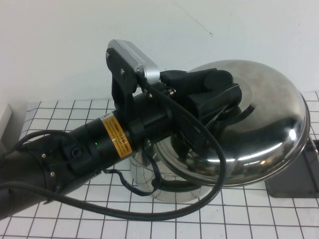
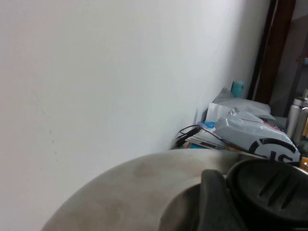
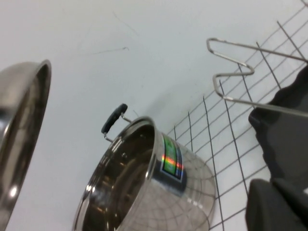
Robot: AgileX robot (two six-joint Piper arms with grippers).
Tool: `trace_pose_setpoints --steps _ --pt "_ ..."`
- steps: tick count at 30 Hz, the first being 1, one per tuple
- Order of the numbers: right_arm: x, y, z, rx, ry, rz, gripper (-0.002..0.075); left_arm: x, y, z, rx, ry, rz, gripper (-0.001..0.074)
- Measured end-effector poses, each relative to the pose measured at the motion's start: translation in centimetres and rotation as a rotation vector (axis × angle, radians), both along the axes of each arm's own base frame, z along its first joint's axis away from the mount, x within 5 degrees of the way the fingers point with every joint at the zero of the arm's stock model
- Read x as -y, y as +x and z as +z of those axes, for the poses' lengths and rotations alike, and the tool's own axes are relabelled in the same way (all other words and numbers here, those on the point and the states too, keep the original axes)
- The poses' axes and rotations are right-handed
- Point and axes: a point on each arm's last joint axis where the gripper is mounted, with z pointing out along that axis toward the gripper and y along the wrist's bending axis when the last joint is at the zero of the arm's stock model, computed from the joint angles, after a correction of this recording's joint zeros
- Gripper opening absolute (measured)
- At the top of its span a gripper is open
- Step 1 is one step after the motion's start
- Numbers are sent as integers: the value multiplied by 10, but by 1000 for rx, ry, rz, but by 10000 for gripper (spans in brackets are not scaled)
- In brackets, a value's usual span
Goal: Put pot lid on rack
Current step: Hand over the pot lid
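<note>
The pot lid (image 1: 264,124), a shiny steel dome, hangs tilted in the air above the table's right half. My left gripper (image 1: 227,99) is shut on its black knob, which the fingers hide in the high view. The left wrist view shows the knob (image 2: 274,187) beside one dark finger (image 2: 216,202) of the left gripper (image 2: 260,207), with the lid's surface (image 2: 120,192) below. The rack's dark grey base (image 1: 296,179) lies at the right edge, just under the lid's rim. Its wire loops (image 3: 240,72) show in the right wrist view. My right gripper (image 3: 272,185) is shut and holds nothing, low by the rack.
The steel pot (image 1: 149,174) stands open on the white grid cloth (image 1: 239,219), partly under the lid and behind my left arm (image 1: 75,154). It shows with its black handle (image 3: 113,120) in the right wrist view. A white wall runs behind the table.
</note>
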Motion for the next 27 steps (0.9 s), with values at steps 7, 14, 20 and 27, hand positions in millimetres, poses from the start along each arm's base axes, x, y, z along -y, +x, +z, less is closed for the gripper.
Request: trace_pose_setpoints --steps 7,14,20,27 --pt "0 0 2 23 12 -5 -3 0 -1 4 -47 -65 -24 335" --pt "-6 -1 12 106 101 61 -3 -1 0 5 -71 -89 -15 335" --pt "-10 -5 45 315 11 120 3 -1 0 5 -72 -91 -16 335" --pt "-23 5 69 281 -28 272 229 -1 0 5 -74 -93 -16 335"
